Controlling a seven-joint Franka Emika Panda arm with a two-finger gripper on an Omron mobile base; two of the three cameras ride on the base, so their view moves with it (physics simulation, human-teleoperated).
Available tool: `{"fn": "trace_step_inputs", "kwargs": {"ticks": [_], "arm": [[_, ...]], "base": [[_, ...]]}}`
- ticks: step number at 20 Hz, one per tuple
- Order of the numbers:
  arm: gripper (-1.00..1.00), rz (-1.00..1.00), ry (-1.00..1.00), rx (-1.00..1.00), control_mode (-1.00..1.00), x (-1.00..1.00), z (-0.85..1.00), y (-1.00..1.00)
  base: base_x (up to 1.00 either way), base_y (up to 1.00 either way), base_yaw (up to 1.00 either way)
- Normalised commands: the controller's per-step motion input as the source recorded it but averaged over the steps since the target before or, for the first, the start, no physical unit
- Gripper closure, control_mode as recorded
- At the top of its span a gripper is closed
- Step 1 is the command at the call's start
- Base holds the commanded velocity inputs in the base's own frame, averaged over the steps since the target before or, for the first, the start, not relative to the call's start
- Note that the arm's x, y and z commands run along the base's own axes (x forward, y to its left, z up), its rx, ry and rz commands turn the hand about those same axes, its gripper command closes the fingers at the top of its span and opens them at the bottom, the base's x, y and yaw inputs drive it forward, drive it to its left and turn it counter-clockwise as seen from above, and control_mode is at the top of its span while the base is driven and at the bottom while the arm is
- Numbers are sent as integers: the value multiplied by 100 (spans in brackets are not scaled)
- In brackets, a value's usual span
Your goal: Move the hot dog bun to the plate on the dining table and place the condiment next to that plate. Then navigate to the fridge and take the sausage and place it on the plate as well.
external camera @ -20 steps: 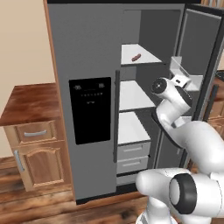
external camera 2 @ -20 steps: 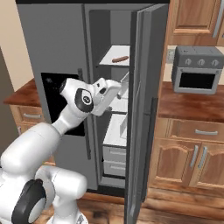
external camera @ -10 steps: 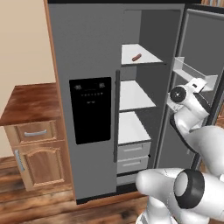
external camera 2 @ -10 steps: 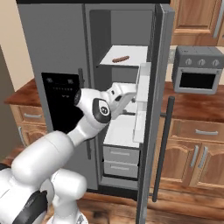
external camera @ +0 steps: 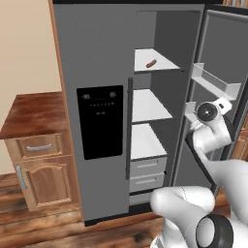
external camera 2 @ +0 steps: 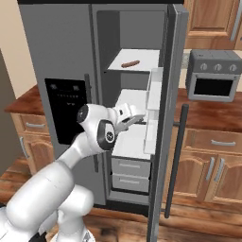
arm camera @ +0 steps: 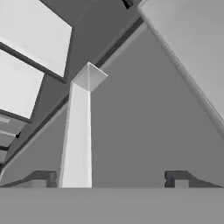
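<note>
**Inspector:** Kitchen first. What surrounds the unit?

**Operator:** Wood plank floor underfoot. From the left base view I see a reddish-brown counter (external camera: 34, 114) on a wooden cabinet with a drawer, standing just beside the fridge (external camera: 92, 58). From the right base view, a grey oven (external camera 2: 215, 75) sits on another counter on the fridge's other side, with wooden cabinets above and below it.

**Inspector:** Fridge condition?

**Operator:** Matte grey. One door is shut and carries the black dispenser panel (external camera: 100, 121); the other door (external camera 2: 165, 113) stands swung open. Inside I count white shelves and two drawers low down.

**Inspector:** Location of the sausage?

**Operator:** The sausage (external camera: 151, 63) lies on the top shelf (external camera 2: 137, 60), alone there.

**Inspector:** End effector?

**Operator:** The gripper (arm camera: 109, 179) sits beside the open door's inner face, below the top shelf's level. Its fingertips stand wide apart with the white edge of a door shelf between them.
</note>
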Motion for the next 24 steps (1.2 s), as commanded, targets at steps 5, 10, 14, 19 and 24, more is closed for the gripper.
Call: {"fn": "trace_step_inputs", "kwargs": {"ticks": [5,10,14,19,24], "arm": [[-100,-7,0,39,-100,-2,54,59],[-100,-6,0,35,-100,-11,56,56],[-100,-6,0,35,-100,-35,31,54],[-100,-6,0,34,-100,-54,3,55],[-100,-15,-13,32,-100,-71,0,44]], "base": [[0,0,0],[0,0,0],[0,0,0],[0,0,0],[0,0,0]]}}
